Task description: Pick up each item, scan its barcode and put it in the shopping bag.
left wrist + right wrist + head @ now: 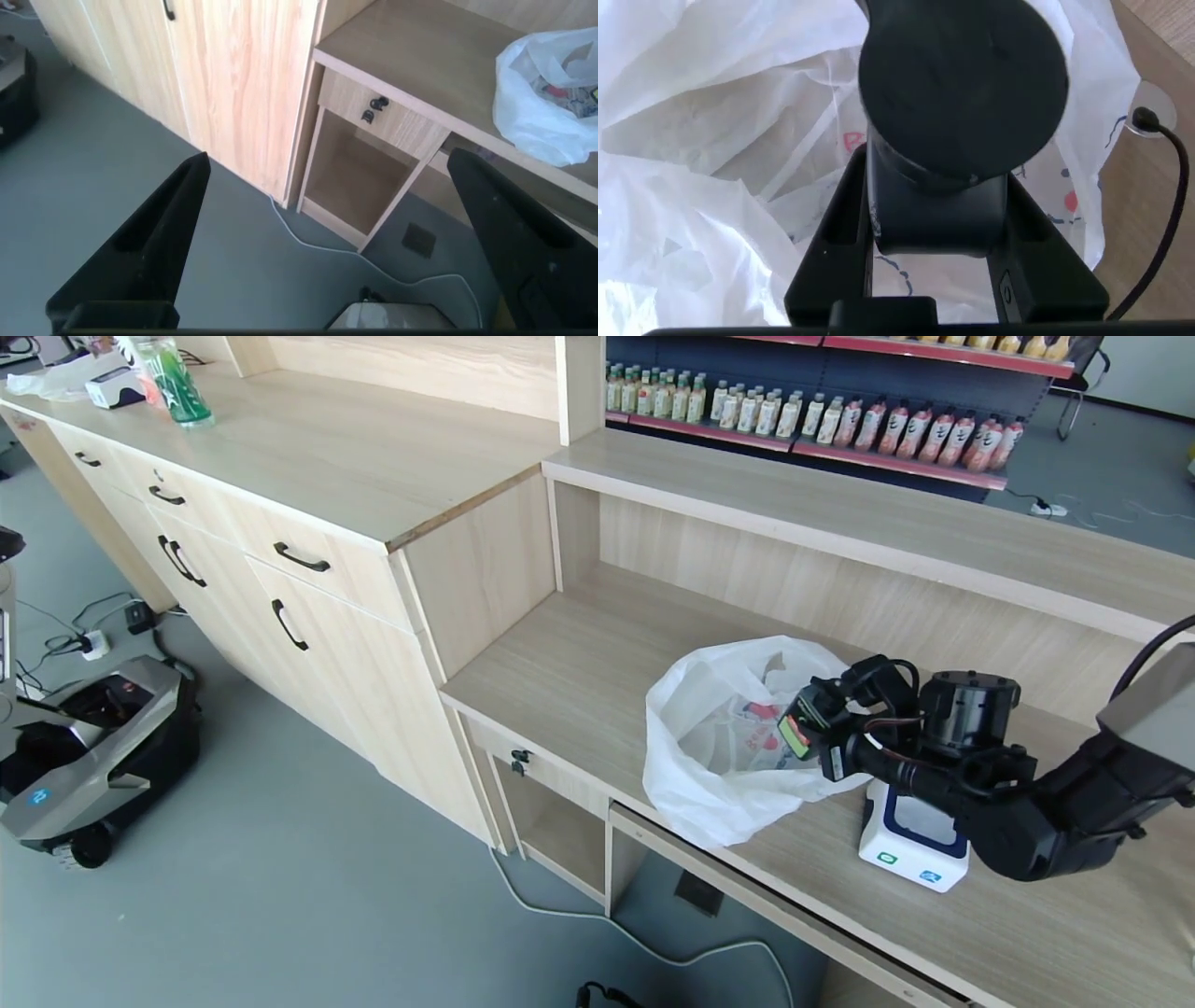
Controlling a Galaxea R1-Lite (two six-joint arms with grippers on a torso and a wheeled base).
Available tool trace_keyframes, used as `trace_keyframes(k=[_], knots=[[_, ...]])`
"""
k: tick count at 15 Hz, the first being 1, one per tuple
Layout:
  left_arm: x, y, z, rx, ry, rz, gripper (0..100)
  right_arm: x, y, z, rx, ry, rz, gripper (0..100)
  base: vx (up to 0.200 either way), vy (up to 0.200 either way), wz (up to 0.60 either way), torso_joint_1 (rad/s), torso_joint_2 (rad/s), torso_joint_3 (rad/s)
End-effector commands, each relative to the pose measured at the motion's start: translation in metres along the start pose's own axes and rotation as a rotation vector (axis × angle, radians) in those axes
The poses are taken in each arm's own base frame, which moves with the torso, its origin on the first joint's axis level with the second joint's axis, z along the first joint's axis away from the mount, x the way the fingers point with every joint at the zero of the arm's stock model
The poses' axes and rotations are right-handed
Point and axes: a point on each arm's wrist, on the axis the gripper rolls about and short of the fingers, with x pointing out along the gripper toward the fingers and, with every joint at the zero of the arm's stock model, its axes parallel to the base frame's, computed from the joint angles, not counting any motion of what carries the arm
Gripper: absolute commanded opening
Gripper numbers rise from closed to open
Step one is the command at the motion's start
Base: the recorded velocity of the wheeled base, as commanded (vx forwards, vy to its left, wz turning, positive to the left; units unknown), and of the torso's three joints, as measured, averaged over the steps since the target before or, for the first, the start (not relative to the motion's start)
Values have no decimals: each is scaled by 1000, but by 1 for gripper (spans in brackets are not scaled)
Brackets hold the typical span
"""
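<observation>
**Hidden or unclear**
- My right gripper is clamped on a dark item, with both fingers pressed against its sides.
- In the right wrist view the item's broad round top covers my fingertips, so I cannot see the contact itself.
- I cannot tell what kind of item it is. In the head view a green and red patch shows at the gripper's front end, and I cannot say whether it belongs to the item.
- The item hangs at the mouth of the shopping bag, at the bag's 3 o'clock rim in the head view. I cannot tell whether it touches the plastic.
- Something with red print lies inside the bag. Folds of the plastic hide most of it, so I could not identify it.
- The scanner is a white box with a blue frame on the counter. It sits at 4 o'clock from the bag, just beside it. My right arm crosses in front and hides its upper part.

**Left side**
- My left gripper has its fingers spread wide with nothing between them. It hangs above the grey floor in front of the counter.
- Beyond it is a drawer with a small lock, and below that an open compartment.
- The left wrist view cuts the bag off at the frame edge.

**Surroundings**
- A black cable runs along the counter just beside the bag.
- A green bottle stands on the higher cabinet top at 11 o'clock, well apart from the bag.
- A shelf of bottles stands at 1 o'clock behind the counter's back ledge.
</observation>
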Motion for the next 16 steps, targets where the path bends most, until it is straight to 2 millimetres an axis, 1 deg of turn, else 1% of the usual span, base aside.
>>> trace_keyframes(k=[1,5,11,12,14,16], knots=[[0,0,0,0,-1,0,100,9,3,-12,2,29,9,0,0,0,0,0,0,0],[0,0,0,0,-1,0,100,14,-2,-21,7,47,-5,0,0,0,0,0,0,0],[0,0,0,0,-1,0,100,19,-2,-24,8,51,-3,0,0,0,0,0,0,0],[0,0,0,0,-1,0,100,20,-2,-25,8,53,-3,100,0,0,0,0,0,0],[0,0,0,0,-1,0,100,20,-2,-24,17,48,-5,100,0,0,0,0,0,0],[0,0,0,0,-1,0,100,17,-3,-15,28,24,-7,100,0,0,0,0,0,0]])
